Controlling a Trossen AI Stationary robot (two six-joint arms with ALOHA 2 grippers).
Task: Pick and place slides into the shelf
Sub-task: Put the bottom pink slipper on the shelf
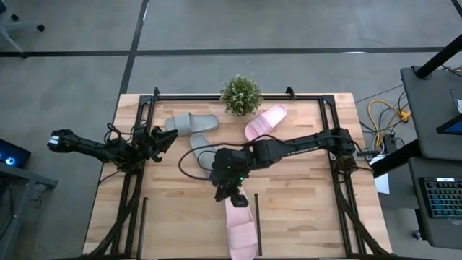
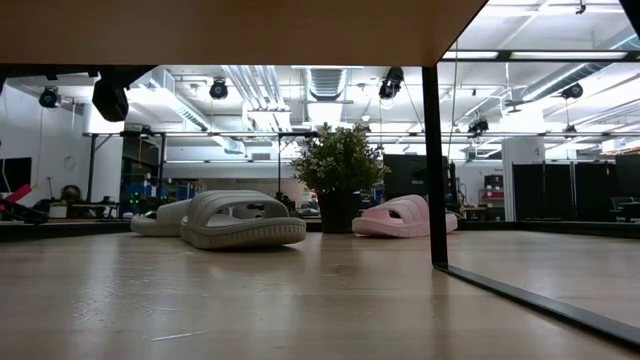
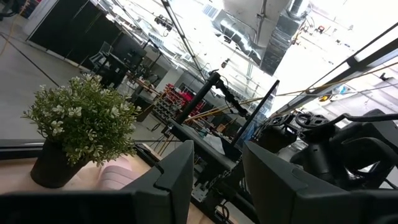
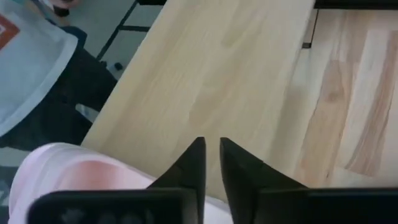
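While I hold the right arm reaching from the right edge across the middle of the tabletop, its right gripper sits over the heel end of one pale pink slide, which lies at the near edge between two black shelf bars.

Risk, item one: the slide overhangs the near edge; a push or a crooked release could tip it off the tabletop, in my judgement.
Risk, item two: a nudge sideways could press it against a bar.

Right gripper: fingers nearly together, a narrow gap between them, pink rubber just beside and below; they are at the heel, away from the strap, and I cannot tell whether they pinch its edge or merely rest on it.

Left gripper: waiting near the left edge, jaws apart, holding nothing, pointed towards the potted plant.

Remaining stock:
- second pink slide, near the far edge beside the plant.
- grey-green slide, near the far edge left of the plant.
- second grey-green slide, toward the middle, partly under the right arm.
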